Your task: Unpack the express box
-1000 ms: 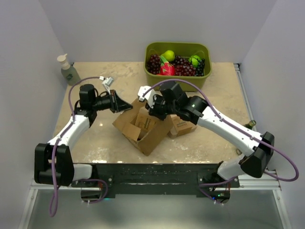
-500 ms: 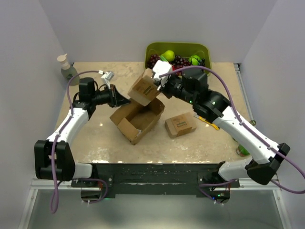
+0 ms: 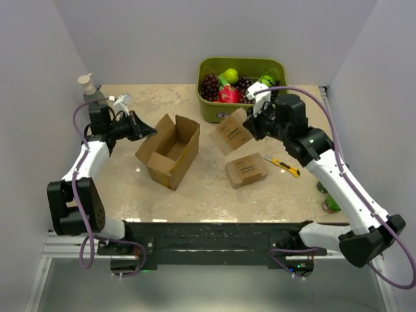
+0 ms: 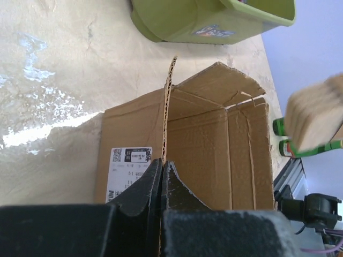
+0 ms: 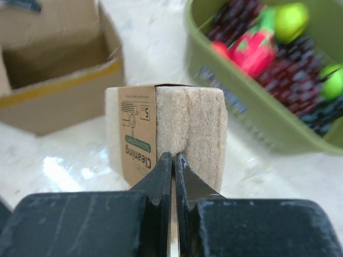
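Express box [image 3: 170, 148]: lies on the worktop left of centre, nearer the left edge than the right, its opening turned up and flaps spread. The interior that shows in the top view and the left wrist view is bare cardboard. A white label [image 4: 128, 170] sits on the outer wall facing the left arm.

Left gripper [image 3: 151, 130]: at the box's left side, toward the far-left corner. The left wrist view shows the fingers pressed together on the thin edge of one upright flap [image 4: 168, 107]; the flap runs straight out from between the tips. The box body lies directly ahead of the gripper.

Right gripper [image 3: 250, 125]: right of the box and apart from it, just in front of the green bin [image 3: 242, 63] at the far edge. Fingers are clamped on the bare pads of a sponge pack [image 3: 231, 134], which is held tilted. The right wrist view shows the sleeve printed "Cleaning" with beige pads beside it. The box is well to this gripper's left, not touching it.

A second pack [image 3: 246, 170] lies flat on the worktop right of centre, with a yellow knife [image 3: 282, 166] just right of it. A soap bottle [image 3: 91, 95] stands at the far-left corner.
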Robot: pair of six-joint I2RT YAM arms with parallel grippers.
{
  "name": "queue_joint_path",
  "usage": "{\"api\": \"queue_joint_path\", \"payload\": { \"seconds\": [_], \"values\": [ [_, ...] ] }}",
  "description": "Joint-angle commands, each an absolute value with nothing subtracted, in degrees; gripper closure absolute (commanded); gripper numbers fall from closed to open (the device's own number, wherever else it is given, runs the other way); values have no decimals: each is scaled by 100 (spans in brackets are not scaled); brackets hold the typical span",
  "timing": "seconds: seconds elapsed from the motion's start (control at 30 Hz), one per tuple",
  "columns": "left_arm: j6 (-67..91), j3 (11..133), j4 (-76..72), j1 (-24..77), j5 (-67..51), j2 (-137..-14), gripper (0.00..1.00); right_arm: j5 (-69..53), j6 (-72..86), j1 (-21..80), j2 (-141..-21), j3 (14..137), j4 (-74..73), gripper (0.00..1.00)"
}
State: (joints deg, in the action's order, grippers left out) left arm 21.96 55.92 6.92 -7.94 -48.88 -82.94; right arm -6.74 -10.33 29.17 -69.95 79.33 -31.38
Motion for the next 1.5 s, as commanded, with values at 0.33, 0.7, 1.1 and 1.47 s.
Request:
{"api": "queue_joint_path", "payload": {
  "seconds": [0.33, 0.7, 1.1, 1.47],
  "values": [
    [1671, 5704, 835, -835, -5045, -7910, 0, -1820, -237, 2101, -8331, 6733, -2461, 100],
    [1469, 6151, 931, -1019, -5054, -7471, 0, -1574, -483, 1564, -7938, 7451, -2927, 1],
    [413, 7769, 2039, -1055, -2452, -8173, 0, 1318, 510, 1564, -6971, 7454, -3568, 1],
    [-370, 7331, 2075, -1063, -1426, -8139, 0, 1046, 650, 1415, -6117, 6723, -3234, 1]
  ]
}}
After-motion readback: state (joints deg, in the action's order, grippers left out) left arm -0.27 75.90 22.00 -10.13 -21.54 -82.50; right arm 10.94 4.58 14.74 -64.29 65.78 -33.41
